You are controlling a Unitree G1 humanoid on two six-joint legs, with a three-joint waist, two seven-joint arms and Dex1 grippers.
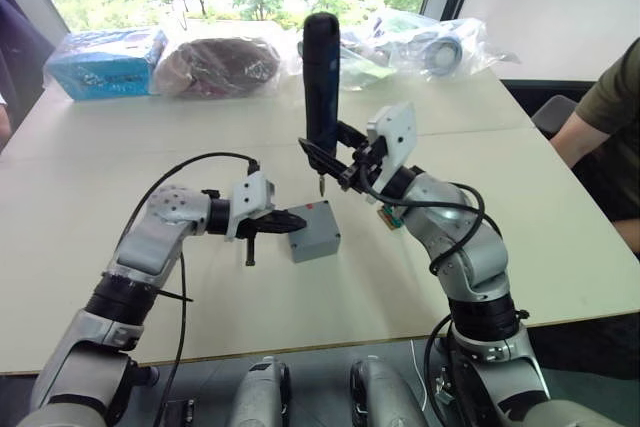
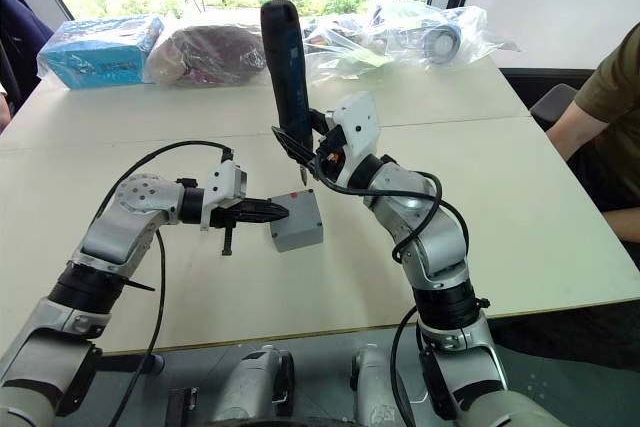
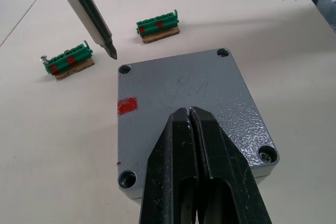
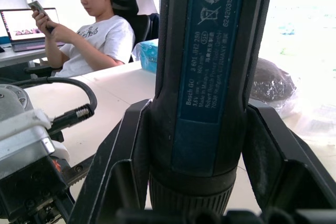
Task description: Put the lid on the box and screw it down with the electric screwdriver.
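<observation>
Pale, matte table (image 1: 560,247) under a bright window; bagged items lie along its far edge, and a seated person (image 4: 94,30) holds a phone. Left gripper (image 3: 189,116): black fingers pressed together, empty, tips resting on the lid (image 3: 210,98), a textured grey metal plate with corner screw holes and a red mark, seated on the square box (image 1: 312,232). Right gripper (image 1: 335,162): fingers clamped around the electric screwdriver (image 1: 320,67), a black cylinder held upright, its metal bit just above the lid's corner beyond the left fingertips. Two green connector blocks (image 3: 157,24) lie farther out.
</observation>
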